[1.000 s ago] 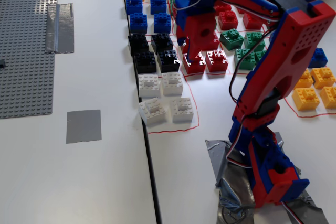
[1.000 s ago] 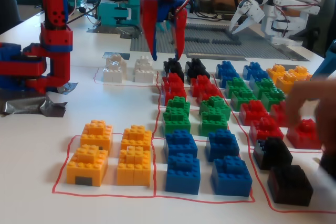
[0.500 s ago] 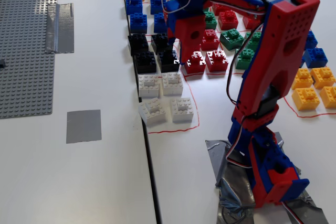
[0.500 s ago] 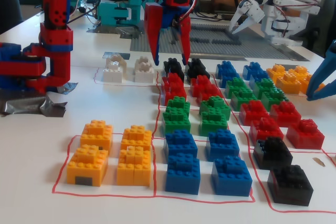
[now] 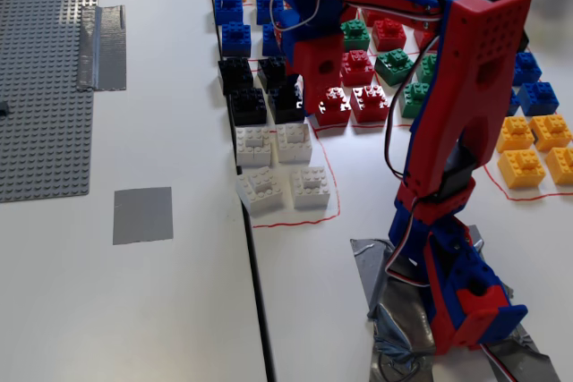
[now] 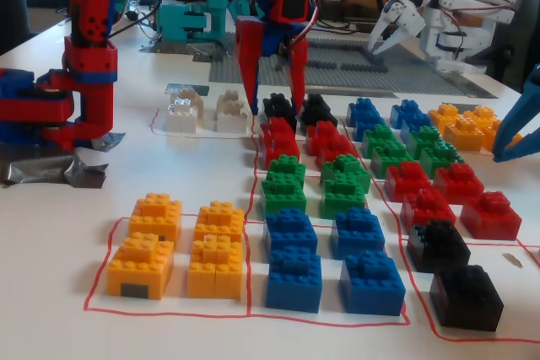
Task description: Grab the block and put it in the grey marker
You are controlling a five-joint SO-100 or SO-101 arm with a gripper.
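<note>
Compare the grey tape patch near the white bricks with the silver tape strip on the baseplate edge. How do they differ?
In the fixed view from above, the grey marker is smooth, matte and dark; the silver tape strip is shiny and wrinkled. The marker is roughly square, the strip taller than wide. The marker lies wholly on the white table, while the strip straddles the edge of the grey baseplate. Both are flat grey tape with nothing resting on them.
</note>
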